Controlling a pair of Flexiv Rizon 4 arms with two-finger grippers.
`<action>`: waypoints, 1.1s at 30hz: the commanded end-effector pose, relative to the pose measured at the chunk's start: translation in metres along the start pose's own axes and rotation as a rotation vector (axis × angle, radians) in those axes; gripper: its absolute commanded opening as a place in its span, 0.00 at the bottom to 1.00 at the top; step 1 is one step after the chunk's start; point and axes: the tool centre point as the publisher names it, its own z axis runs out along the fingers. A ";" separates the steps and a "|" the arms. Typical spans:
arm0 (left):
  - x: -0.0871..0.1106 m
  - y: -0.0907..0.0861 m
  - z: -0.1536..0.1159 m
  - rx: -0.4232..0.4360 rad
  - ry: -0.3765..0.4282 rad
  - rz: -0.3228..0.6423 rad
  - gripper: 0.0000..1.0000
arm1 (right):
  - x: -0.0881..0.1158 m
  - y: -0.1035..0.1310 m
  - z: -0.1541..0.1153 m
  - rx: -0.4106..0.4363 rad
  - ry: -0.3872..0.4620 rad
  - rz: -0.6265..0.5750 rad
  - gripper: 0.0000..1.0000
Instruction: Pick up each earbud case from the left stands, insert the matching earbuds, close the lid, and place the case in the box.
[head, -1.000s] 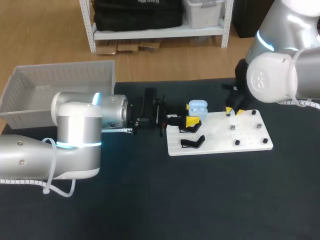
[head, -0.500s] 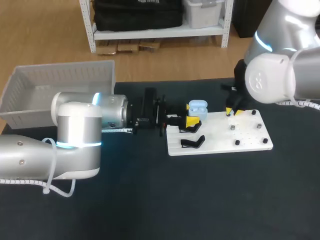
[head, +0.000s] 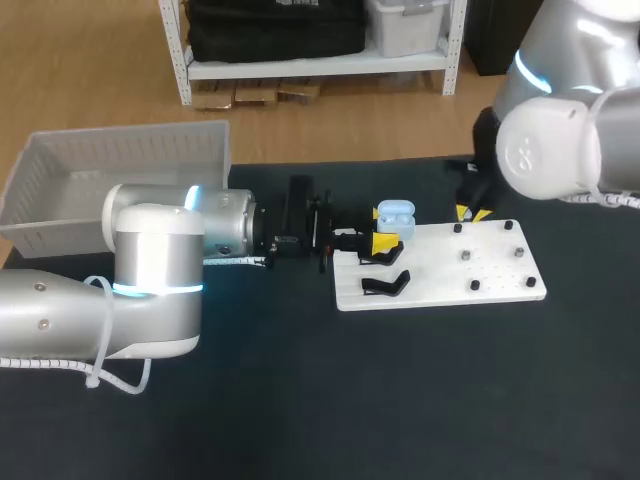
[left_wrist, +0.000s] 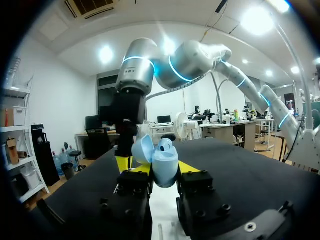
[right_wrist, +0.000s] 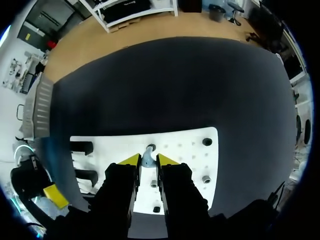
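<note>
"Where is the blue earbud case (left_wrist: 164, 161)?"
"Open, squeezed in the left hand (left_wrist: 158, 169), above the white board (head: 500, 285)."
"And the right hand (right_wrist: 145, 160)?"
"It pinches one earbud (right_wrist: 147, 159) above the board."

Apart from a mark like an "8" on the right arm's white cap, no writing, number, label or sign can be read in any view. The pale blue earbud case (left_wrist: 164, 165), the earbud (right_wrist: 147, 160), the white board (head: 500, 288) and the grey basket (head: 120, 135) show plain surfaces with no legible print.
</note>
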 end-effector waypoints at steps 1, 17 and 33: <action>0.001 -0.001 0.000 -0.006 -0.004 0.004 0.00 | 0.020 0.004 -0.038 -0.001 -0.042 -0.021 0.00; 0.001 -0.001 0.000 -0.006 -0.004 0.004 0.00 | 0.064 0.083 -0.161 -0.049 -0.034 -0.203 0.00; 0.001 -0.001 0.000 -0.006 -0.004 0.004 0.00 | 0.098 0.124 -0.150 0.019 -0.005 -0.336 0.00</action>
